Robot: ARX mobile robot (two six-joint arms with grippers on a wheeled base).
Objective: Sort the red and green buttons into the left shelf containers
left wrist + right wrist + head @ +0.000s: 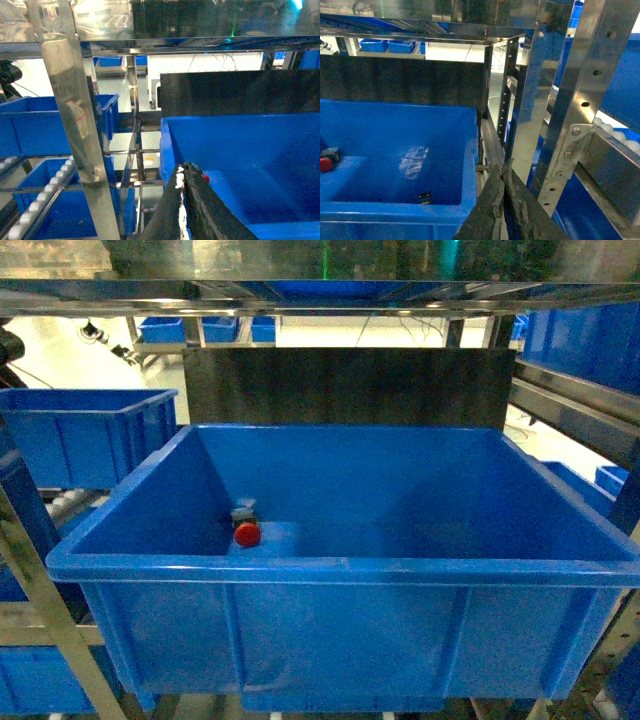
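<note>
Plainly, both the left gripper (184,172) and right gripper (504,172) are seen closed and empty; the red button (247,533), low in the big bin (340,570), could be missed or its wall struck.

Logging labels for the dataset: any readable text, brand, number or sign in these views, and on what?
None readable in any view.
Large bright-blue plastic bin: walls and rim plain, no label.
Red-capped push button: too small to show markings.
Steel shelf upright: a pale tag, blurred, unreadable.
</note>
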